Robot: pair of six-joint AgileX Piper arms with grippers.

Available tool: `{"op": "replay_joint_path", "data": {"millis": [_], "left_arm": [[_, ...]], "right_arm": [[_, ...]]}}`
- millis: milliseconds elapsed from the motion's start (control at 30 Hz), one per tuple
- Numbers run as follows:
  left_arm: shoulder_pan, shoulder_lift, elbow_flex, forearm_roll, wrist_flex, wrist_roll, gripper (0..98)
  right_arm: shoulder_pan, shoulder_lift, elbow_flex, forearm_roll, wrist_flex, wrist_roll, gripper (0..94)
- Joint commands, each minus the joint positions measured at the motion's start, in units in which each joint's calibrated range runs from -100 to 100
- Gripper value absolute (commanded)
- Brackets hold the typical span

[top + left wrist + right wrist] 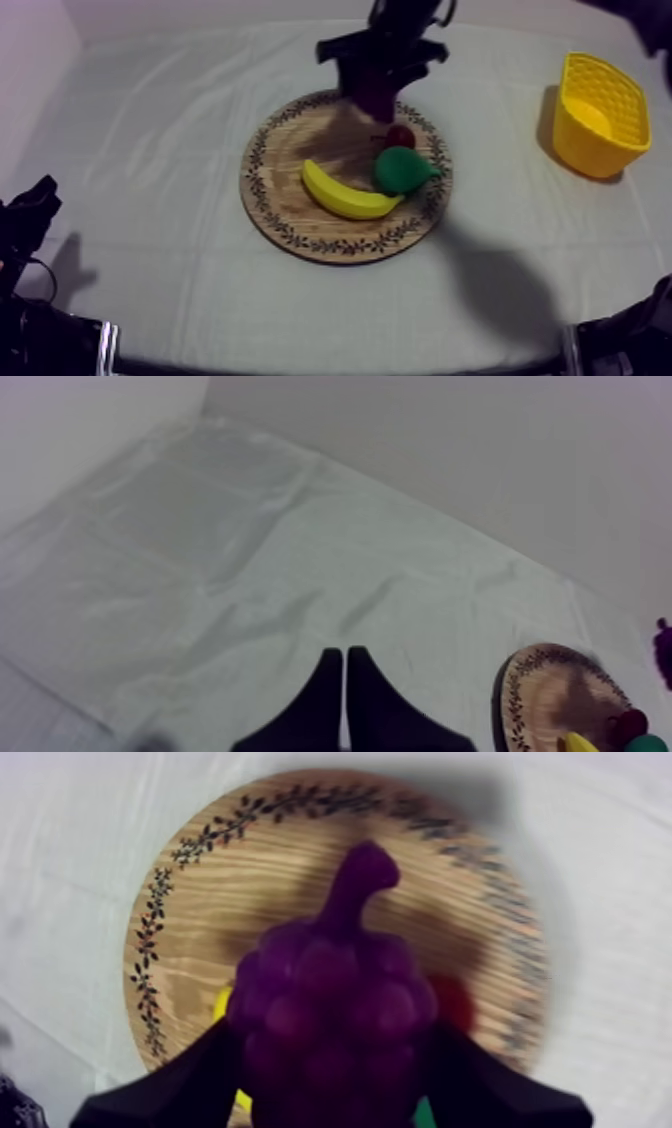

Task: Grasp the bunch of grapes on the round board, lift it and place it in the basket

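The right pincer [335,1082] is clamped on the purple toy bunch of grapes [330,1002], one black finger on each flank, holding it over the far part of the round wooden board with a patterned rim [285,195], seemingly clear of it for carrying. The yellow plastic basket [590,150] stands well apart, with bare cloth between. The yellow banana [345,195], green pear [403,170] and small red fruit [401,135] lie close below. The left pincer [345,666], fingers together on nothing, sits aside.

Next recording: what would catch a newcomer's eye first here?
The bunch of grapes, purple and clamped in the right tool, over the far side of the wooden board. Next, the banana, pear and small red fruit lying together on the board, and the yellow basket apart on the cloth, at the right side.
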Motion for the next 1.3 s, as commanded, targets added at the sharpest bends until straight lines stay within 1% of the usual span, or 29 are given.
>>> {"op": "replay_joint_path", "data": {"millis": [0, 100, 233, 367, 500, 667, 833, 900, 1033, 1067, 1167, 1267], "left_arm": [[-0.03, 0.05, 0.00, 0.01, -0.01, 0.01, 0.1], [-0.03, 0.05, 0.00, 0.01, -0.01, 0.01, 0.1], [-0.03, 0.05, 0.00, 0.01, -0.01, 0.01, 0.1], [-0.03, 0.05, 0.00, 0.01, -0.01, 0.01, 0.1], [-0.03, 0.05, 0.00, 0.01, -0.01, 0.01, 0.1], [-0.03, 0.05, 0.00, 0.01, -0.01, 0.01, 0.1], [-0.03, 0.05, 0.00, 0.01, -0.01, 0.01, 0.1], [-0.03, 0.05, 0.00, 0.01, -0.01, 0.01, 0.1], [-0.03, 0.05, 0.00, 0.01, -0.01, 0.01, 0.1], [-0.03, 0.05, 0.00, 0.01, -0.01, 0.01, 0.1], [-0.03, 0.05, 0.00, 0.01, -0.01, 0.01, 0.1], [-0.03, 0.05, 0.00, 0.01, -0.01, 0.01, 0.1]], "right_arm": [[2.85, -9.78, 6.09, -0.39, -0.83, 1.32, 46.7], [6.93, -15.15, 10.34, -0.51, -1.83, 2.85, 46.8], [13.14, -20.52, 16.07, 0.16, -5.69, 4.43, 46.3], [19.21, -22.76, 19.54, 0.57, -8.00, 6.03, 46.0], [24.70, -22.63, 20.23, 0.50, -9.35, 7.35, 45.5], [29.88, -20.19, 19.11, 1.01, -10.93, 7.63, 46.1], [32.92, -16.67, 18.45, 1.78, -12.65, 7.02, 49.0], [33.54, -15.36, 18.66, 2.14, -13.28, 6.72, 56.9], [34.23, -13.61, 19.15, 2.43, -13.85, 6.53, 79.4], [34.37, -13.39, 19.21, 2.39, -13.80, 6.53, 83.1], [34.74, -13.80, 19.68, 2.21, -13.36, 6.83, 88.8], [34.96, -16.49, 21.56, 1.87, -13.10, 7.50, 90.3]]}}
